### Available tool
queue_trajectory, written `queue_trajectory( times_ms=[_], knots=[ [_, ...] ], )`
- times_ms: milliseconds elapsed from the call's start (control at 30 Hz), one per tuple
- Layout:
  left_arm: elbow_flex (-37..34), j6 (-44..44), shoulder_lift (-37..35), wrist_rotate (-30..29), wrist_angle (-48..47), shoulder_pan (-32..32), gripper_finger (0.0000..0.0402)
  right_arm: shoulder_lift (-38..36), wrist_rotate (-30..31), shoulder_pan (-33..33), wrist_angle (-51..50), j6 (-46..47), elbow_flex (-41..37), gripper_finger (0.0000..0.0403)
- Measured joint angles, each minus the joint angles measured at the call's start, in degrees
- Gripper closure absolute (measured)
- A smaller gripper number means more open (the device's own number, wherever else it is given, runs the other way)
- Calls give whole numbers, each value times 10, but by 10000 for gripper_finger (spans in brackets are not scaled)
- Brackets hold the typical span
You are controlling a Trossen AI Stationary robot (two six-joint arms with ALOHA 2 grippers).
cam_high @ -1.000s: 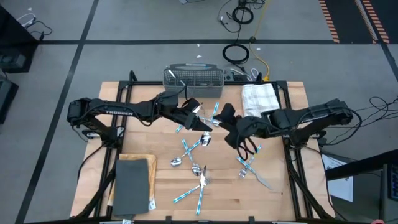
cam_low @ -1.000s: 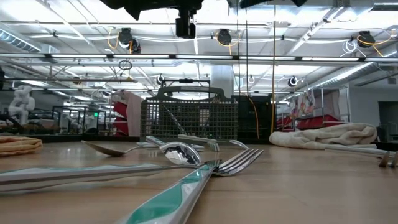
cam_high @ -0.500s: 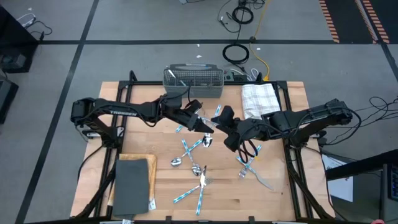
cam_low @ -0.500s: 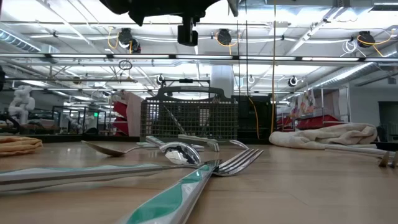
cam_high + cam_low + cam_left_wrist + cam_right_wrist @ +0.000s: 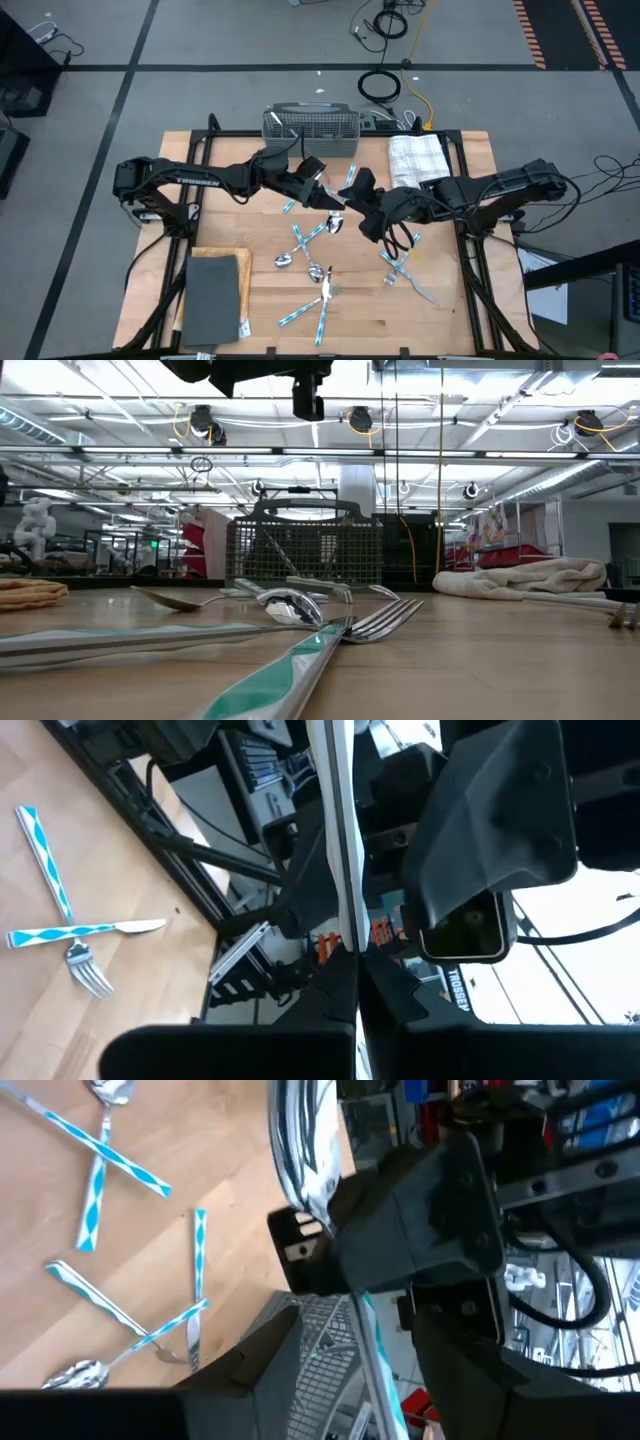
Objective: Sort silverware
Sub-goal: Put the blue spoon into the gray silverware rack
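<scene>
Above the table's middle my left gripper point(image 5: 328, 197) is shut on a spoon point(image 5: 300, 1150) with a shiny bowl and a blue-and-white handle. My right gripper point(image 5: 352, 203) faces it from the right, open. Its fingers point(image 5: 260, 1370) stand on either side of the spoon's handle point(image 5: 372, 1345); I cannot tell whether they touch it. More silverware point(image 5: 312, 245) lies scattered on the wooden table point(image 5: 450, 330), among it a fork point(image 5: 385, 618) and a spoon point(image 5: 285, 603) close to the low camera. My left gripper pinches the spoon about its middle point(image 5: 342, 935) between its two fingers, coming level from the table's left. The bowl sticks out on one side of the fingers and the patterned handle on the other. The spoon is lifted clear of the table.
A grey mesh basket point(image 5: 311, 128) stands at the far edge, with a folded white towel point(image 5: 416, 157) to its right. A dark grey slab point(image 5: 213, 300) lies on a board at the near left. A crossed knife and fork point(image 5: 70, 935) lie near the right edge.
</scene>
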Motion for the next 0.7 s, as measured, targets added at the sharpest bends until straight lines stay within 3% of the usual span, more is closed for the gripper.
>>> queue_trajectory(
  times_ms=[400,700],
  knots=[
    [0,0,0,0,-2,-1,396,0,-2,-6,3,-4,0,303],
    [0,-5,0,5,-5,-1,394,8,3,-6,4,3,0,393]
  ],
)
